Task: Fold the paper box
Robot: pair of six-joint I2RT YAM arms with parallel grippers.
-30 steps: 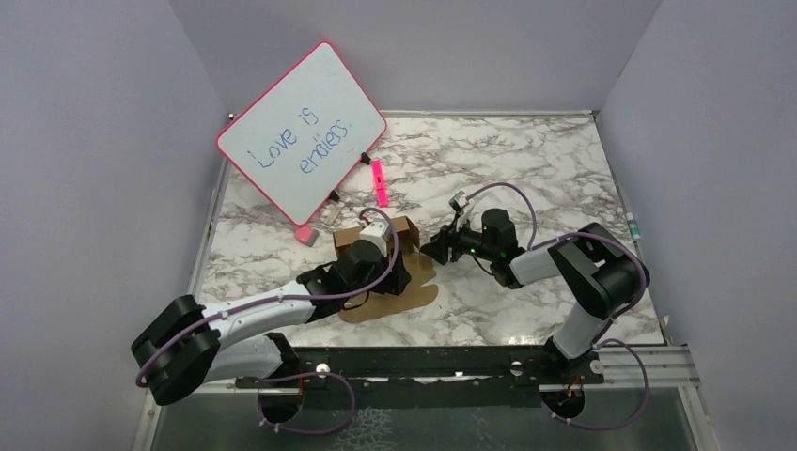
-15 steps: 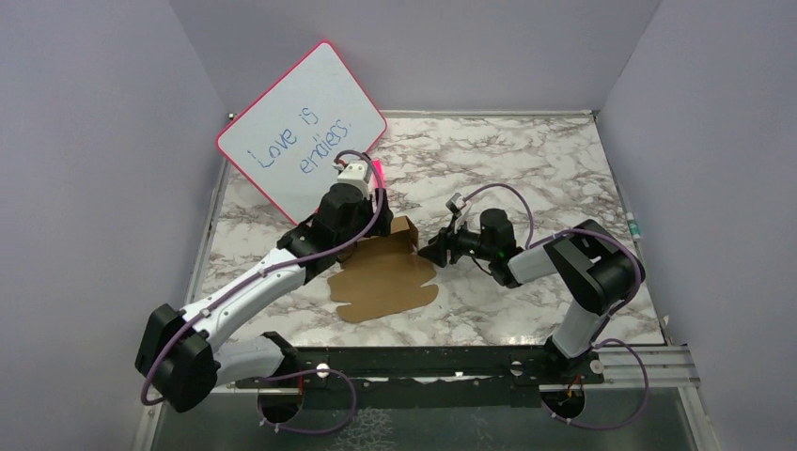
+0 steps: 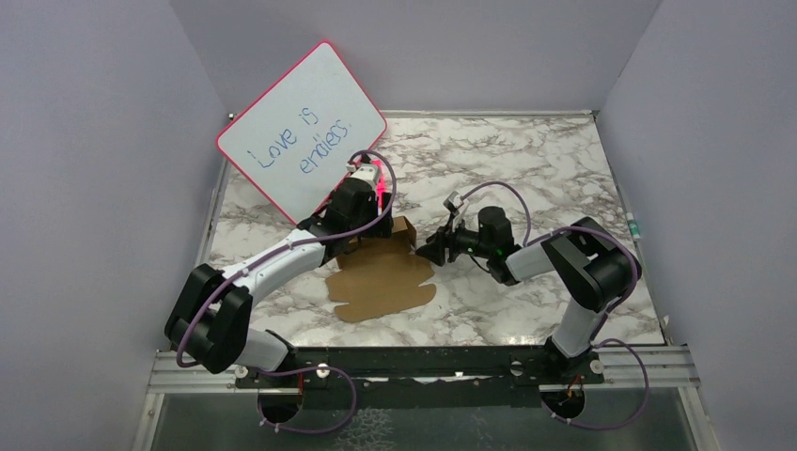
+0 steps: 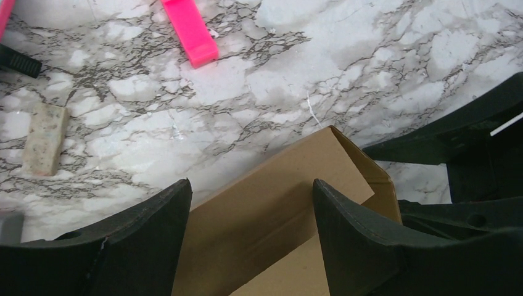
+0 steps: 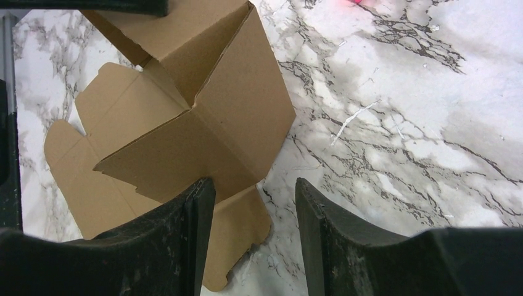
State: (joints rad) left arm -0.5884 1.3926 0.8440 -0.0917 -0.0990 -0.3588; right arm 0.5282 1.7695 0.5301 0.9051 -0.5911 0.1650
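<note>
Near the middle of the grey-veined white marble tabletop [image 3: 526, 160]: plain brown die-cut cardboard paper box [image 3: 381, 282], mostly flat, far wall raised. Left gripper [image 4: 250, 188] above that wall, jaws apart. Right gripper [image 5: 254, 185] at the box's right edge, jaws apart, clamping nothing. Bare marble along right and far edges. Pink-framed whiteboard [image 3: 301, 132] leaning at the far-left corner.

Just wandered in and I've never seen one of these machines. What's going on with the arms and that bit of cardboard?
Two robot arms are folding a paper box on a marble table. The brown cardboard is partly folded: one end stands up as walls, the rest lies flat. The left gripper hovers open over the raised end, and the right gripper sits open at the box's right edge. Neither appears to be gripping it.
</note>
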